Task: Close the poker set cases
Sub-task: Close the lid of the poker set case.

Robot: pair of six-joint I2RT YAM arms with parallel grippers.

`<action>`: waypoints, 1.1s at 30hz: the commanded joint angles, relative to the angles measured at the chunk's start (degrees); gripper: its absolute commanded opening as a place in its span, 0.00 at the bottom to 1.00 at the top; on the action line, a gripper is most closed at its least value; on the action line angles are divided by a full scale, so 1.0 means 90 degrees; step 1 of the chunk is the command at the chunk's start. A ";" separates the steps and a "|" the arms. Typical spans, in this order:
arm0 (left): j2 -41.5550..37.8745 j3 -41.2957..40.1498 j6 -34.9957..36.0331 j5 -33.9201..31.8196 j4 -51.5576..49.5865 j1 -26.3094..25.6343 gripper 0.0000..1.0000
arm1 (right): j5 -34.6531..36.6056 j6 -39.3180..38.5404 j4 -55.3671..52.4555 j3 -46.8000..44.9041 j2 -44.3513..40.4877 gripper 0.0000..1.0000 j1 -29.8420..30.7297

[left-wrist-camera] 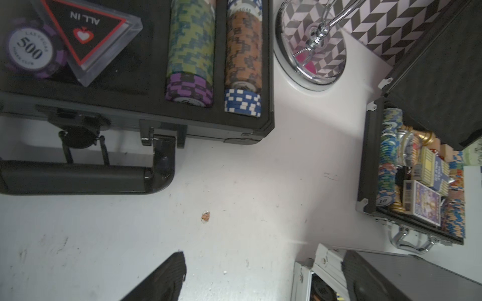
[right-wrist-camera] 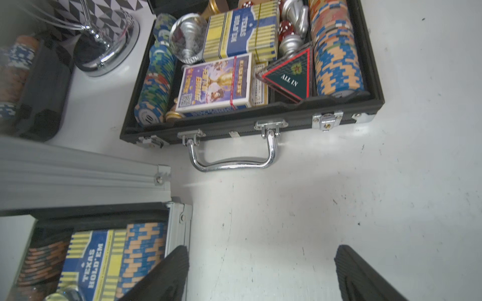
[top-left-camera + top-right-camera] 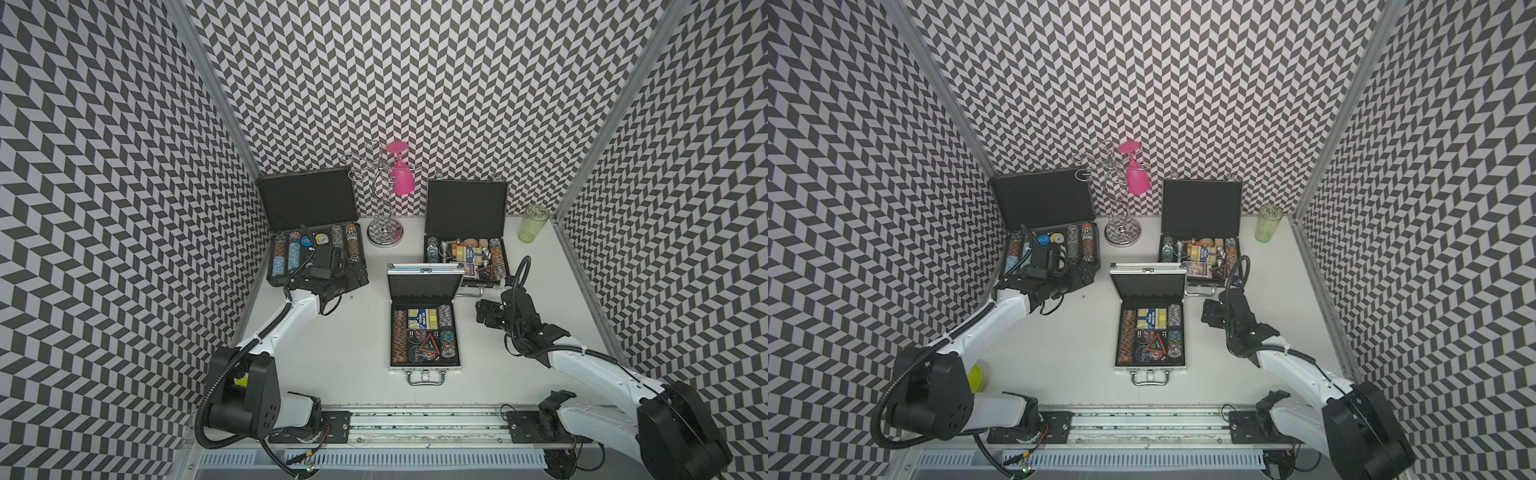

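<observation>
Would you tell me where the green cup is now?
In both top views, the green cup stands at the far right corner of the table, beside the silver-handled black case.

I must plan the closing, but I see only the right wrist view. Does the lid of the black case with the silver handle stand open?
Observer: Yes, in both top views the lid of the black case stands upright.
Operator: Is the large dark-grey case open too?
Observer: Yes, its lid is raised as well.
Operator: Where is the left pincer?
Observer: It hovers open at that case's front right corner.
</observation>
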 commanded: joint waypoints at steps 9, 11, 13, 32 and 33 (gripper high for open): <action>-0.0173 0.0877 -0.0105 0.0520 -0.0435 -0.0368 0.97 | -0.0228 0.0039 -0.0070 0.0074 -0.0129 0.82 0.0061; -0.0167 0.1039 -0.0145 0.0587 -0.0430 -0.0390 0.97 | -0.0211 -0.0020 -0.0116 0.0174 -0.0067 0.82 0.0065; -0.0126 0.1166 -0.0137 0.0618 -0.0434 -0.0457 0.96 | -0.0261 -0.0023 -0.0138 0.0250 0.0011 0.82 0.0066; -0.0043 0.1561 -0.0254 0.0907 -0.0425 -0.0946 0.95 | -0.2953 0.0379 0.1656 -0.0507 0.0609 0.52 0.0040; -0.0039 0.1565 -0.0259 0.0926 -0.0425 -0.0954 0.95 | -0.3015 0.0411 0.1742 -0.0555 0.0671 0.51 0.0049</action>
